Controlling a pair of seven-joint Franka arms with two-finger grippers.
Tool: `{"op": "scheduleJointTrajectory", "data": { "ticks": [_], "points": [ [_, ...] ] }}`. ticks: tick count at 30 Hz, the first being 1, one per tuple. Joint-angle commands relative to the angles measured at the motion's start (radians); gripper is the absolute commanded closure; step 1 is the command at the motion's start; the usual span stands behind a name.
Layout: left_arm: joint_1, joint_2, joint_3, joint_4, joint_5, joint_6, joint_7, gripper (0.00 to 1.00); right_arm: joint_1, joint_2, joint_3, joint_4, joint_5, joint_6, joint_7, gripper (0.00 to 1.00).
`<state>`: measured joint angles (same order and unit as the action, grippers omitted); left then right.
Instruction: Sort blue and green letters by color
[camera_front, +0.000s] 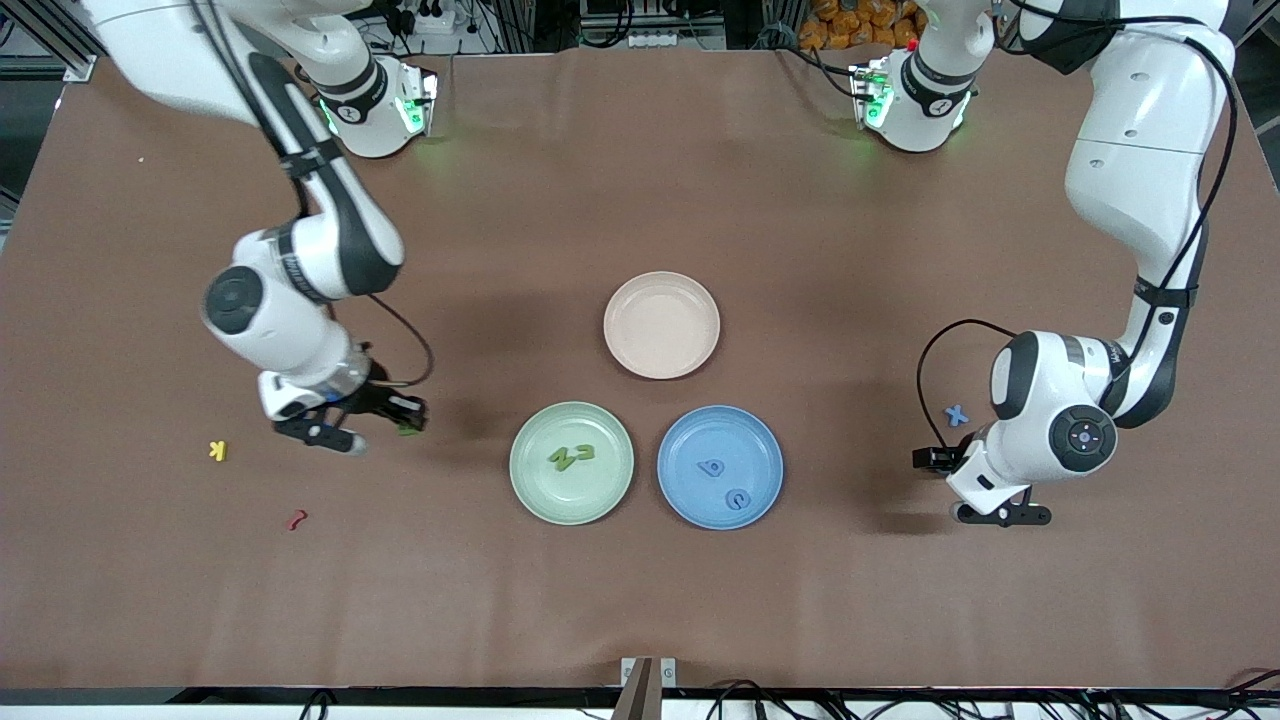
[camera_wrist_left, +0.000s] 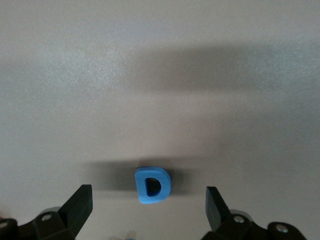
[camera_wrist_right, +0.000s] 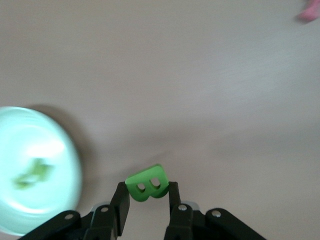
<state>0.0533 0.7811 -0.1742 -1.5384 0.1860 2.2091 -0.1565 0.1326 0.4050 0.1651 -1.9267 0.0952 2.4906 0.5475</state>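
The right gripper (camera_wrist_right: 148, 199) pinches a green B (camera_wrist_right: 147, 182) between its fingers, held up over the brown table (camera_front: 640, 600) toward the right arm's end from the green plate (camera_front: 530, 490); in the right wrist view the letter's long axis runs across the gap from one finger to the other, its face with two holes turned to the camera. The green plate holds two green letters (camera_front: 571, 456) lying flat, side by side near its middle. Just beside it, toward the left arm's end, the blue plate (camera_front: 690, 500) holds a blue letter (camera_front: 711, 467) and a second blue letter (camera_front: 737, 499) nearer the front camera. The pink plate (camera_front: 661, 325) stands farther from that camera than both, with nothing in it. The left gripper (camera_wrist_left: 149, 205) hangs low, fingers spread wide, with a blue D (camera_wrist_left: 152, 185) on the table between them and touching neither; the letter's straight spine lies along the fingers' direction. A blue X (camera_front: 957, 415) lies flat near the left arm's wrist. Well toward the right arm's end from the green plate lie a yellow K (camera_front: 218, 451) and a small red piece (camera_front: 296, 519). A pink piece (camera_wrist_right: 309, 12) shows at the edge of the right wrist view.
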Motion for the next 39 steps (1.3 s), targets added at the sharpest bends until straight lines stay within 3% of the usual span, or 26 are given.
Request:
{"op": "scheduleJointTrajectory", "data": {
  "ticks": [1,6,8,10,13,16,18,20,27,34,39],
  "points": [
    [0.008,0.010,-0.008,-0.011,-0.022,0.011,-0.002,0.00,0.123,0.155,-0.004,0.196,0.003,-0.021,0.228,1.00],
    [0.017,0.009,-0.008,-0.049,-0.022,0.049,-0.002,0.00,0.220,0.256,-0.013,0.313,-0.009,-0.018,0.368,1.00],
    [0.017,0.006,-0.008,-0.054,-0.022,0.052,-0.003,0.15,0.243,0.279,-0.016,0.342,-0.014,-0.015,0.397,1.00],
    [0.023,0.003,-0.008,-0.055,-0.022,0.052,-0.003,0.34,0.258,0.299,-0.018,0.357,-0.028,-0.010,0.419,0.93],
    [0.023,0.003,-0.008,-0.055,-0.022,0.052,-0.008,0.61,0.266,0.310,-0.018,0.365,-0.057,-0.010,0.436,0.60],
    [0.023,0.003,-0.008,-0.057,-0.022,0.052,-0.008,0.85,0.263,0.308,-0.018,0.364,-0.069,-0.013,0.436,0.13],
    [0.023,0.001,-0.008,-0.058,-0.022,0.052,-0.015,0.95,0.259,0.305,-0.018,0.362,-0.069,-0.019,0.434,0.00],
    [0.023,0.001,-0.008,-0.058,-0.022,0.052,-0.029,1.00,0.256,0.302,-0.018,0.361,-0.069,-0.022,0.433,0.00],
    [0.022,-0.003,-0.008,-0.052,-0.022,0.052,-0.044,1.00,0.182,0.220,-0.015,0.328,-0.069,-0.136,0.359,0.00],
    [0.007,-0.020,-0.022,-0.025,-0.023,0.050,-0.122,1.00,0.035,0.009,0.005,0.128,-0.060,-0.257,0.070,0.00],
    [0.006,-0.034,-0.090,-0.014,-0.036,0.050,-0.270,1.00,-0.039,-0.118,0.004,-0.047,-0.061,-0.256,-0.070,0.00]
  ]
}}
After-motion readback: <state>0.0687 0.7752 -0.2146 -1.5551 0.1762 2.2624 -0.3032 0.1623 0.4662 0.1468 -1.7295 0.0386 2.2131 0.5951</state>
